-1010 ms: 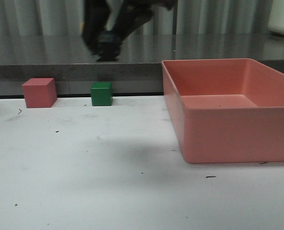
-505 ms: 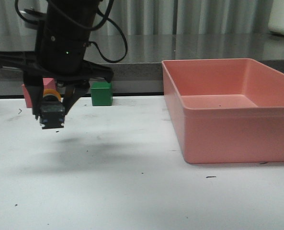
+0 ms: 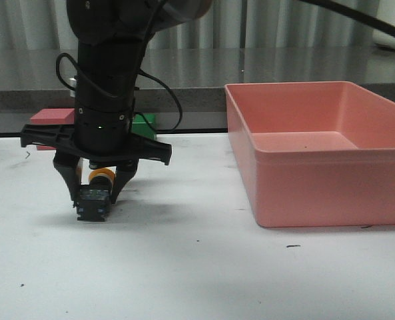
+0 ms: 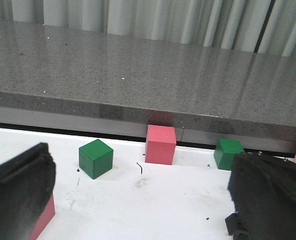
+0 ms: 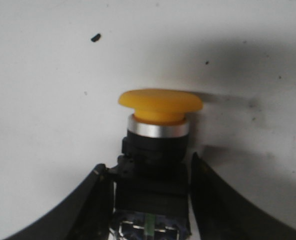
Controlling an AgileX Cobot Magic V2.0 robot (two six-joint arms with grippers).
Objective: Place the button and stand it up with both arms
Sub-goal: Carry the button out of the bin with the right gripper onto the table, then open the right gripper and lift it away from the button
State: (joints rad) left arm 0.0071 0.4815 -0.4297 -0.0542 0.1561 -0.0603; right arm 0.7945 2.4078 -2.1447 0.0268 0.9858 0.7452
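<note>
Only wrist-side: button's (image 5: 157, 145) silver ring.

Looks like a robotics lab: scuffed white table (image 3: 184, 267), colored test cubes beside a grey stone counter (image 4: 138, 75), corrugated wall behind it.

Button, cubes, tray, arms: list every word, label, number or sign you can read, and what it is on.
None can be read.
The button in the right tool shows no marking.
The pink tray, the red cube and the green cubes are plain.
The arm shows only a small green light.
</note>
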